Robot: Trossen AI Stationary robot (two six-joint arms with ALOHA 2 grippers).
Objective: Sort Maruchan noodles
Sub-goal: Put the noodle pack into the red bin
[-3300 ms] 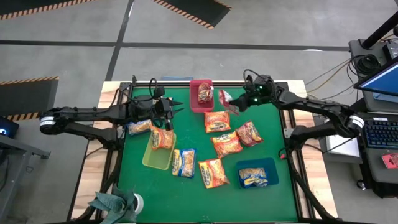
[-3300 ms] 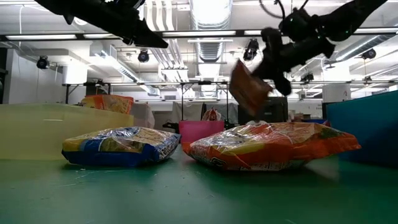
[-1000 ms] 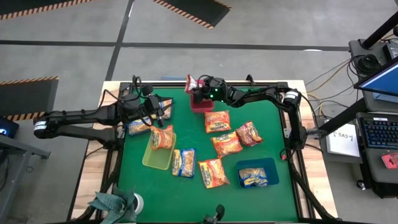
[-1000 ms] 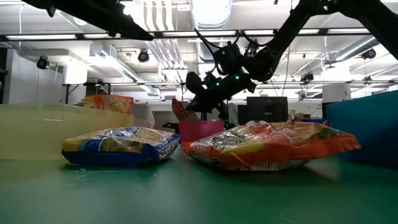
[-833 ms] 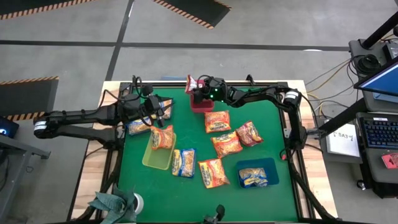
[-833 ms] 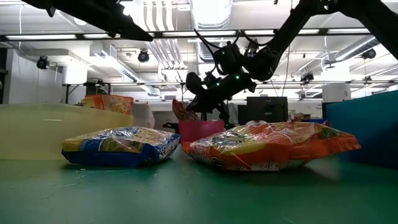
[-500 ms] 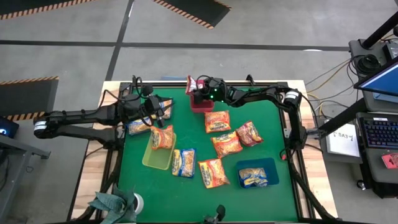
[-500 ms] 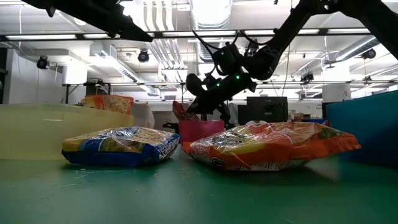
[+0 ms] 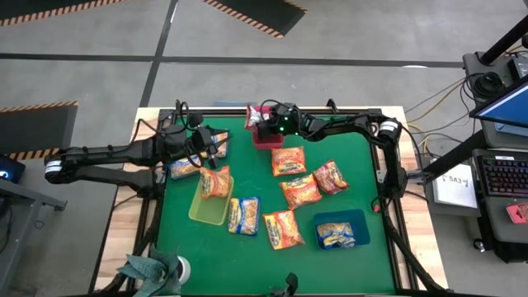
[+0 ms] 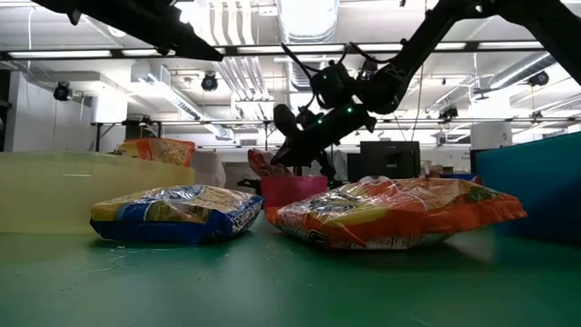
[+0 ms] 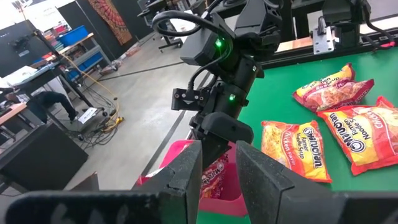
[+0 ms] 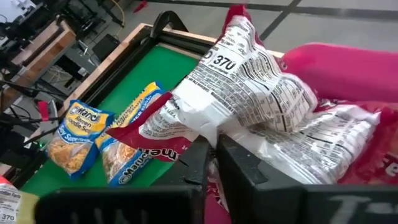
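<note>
While the right gripper (image 12: 211, 155) stays pinched on 1 dark red packet (image 12: 249, 93) over the red tray (image 9: 266, 139) — likely matching colours — the left gripper (image 11: 217, 168), fingers slightly apart and empty, waits near the table's left edge.

A green table (image 9: 355, 181) holds loose noodle packets (image 9: 301, 190) and three trays: red (image 9: 266, 140), yellow (image 9: 208, 210), blue (image 9: 340, 221).

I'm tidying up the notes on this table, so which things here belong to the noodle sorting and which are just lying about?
Part of the job:
- noodle packets
- red tray
- yellow-green tray
- blue tray
- right gripper, shut on a dark red packet

Just lying about:
- plant
- tape roll
</note>
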